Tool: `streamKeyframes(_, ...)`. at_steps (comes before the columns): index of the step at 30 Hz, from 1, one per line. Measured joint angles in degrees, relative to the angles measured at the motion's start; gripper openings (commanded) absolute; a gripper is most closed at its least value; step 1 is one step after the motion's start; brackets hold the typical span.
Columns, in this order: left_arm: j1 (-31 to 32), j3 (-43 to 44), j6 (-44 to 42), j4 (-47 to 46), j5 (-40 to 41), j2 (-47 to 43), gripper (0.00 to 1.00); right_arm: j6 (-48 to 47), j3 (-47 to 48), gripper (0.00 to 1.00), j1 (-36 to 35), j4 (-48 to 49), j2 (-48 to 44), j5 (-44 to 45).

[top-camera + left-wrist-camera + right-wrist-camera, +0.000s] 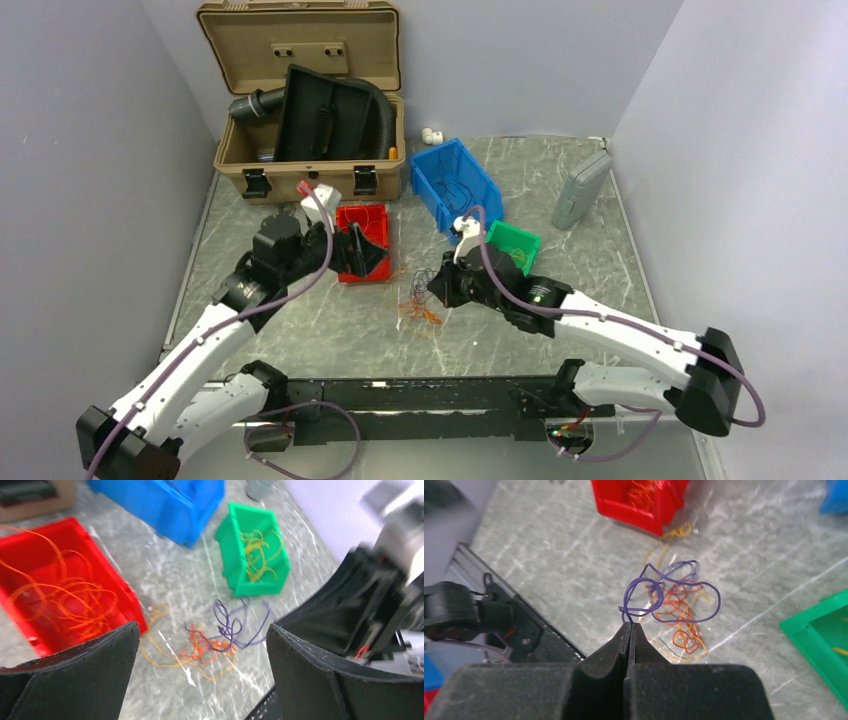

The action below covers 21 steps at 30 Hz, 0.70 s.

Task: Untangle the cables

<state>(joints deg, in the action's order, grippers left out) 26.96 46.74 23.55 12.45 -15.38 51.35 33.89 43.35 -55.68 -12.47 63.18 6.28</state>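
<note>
Cables [420,306] lie in a loose tangle on the marble-look table [590,270], btwn the red bin [362,222] and the green bin [520,236], touching neither in the top view. Mix is orange, red, yellow and purple strands. R gripper [630,625] is well above the table at the right side of the tangle w/ fingers pressed together, nipping the purple strand [642,579] at its end. From the tips that strand rises in a loop, then curves out over the orange/red knot [681,612]. L gripper [202,630] is high over the red bin in the top view w/ jaws spread wide and nothing btwn them. Its cam looks down on the same tangle [200,650], which is near but apart from the pads [90,675]. A yellow-orange strand [157,612] runs up to the red bin's corner. Orange wires [65,600] fill the red bin, yellow wires [257,550] the green bin [227,545]. Blue bin [428,190] is behind the green one, the tan case [300,182] w/ lid up and black hose [385,115] at the far left, and a grey box [580,190] at the far right. Any print on the bins or case is too small to read.
</note>
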Motion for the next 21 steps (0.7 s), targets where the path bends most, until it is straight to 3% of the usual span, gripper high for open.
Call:
streamKeyframes(13,8.24,-21.92,2.29,-18.05,-5.95,-3.32,0.99,-4.79,13.16,0.00,-0.13,-7.15,-12.72,1.16)
streamKeyframes(21,14.21,-23.43,1.97,-31.56,-4.13,8.22,0.96,-7.87,24.59,0.00,-0.13,-10.73,-13.18,4.92)
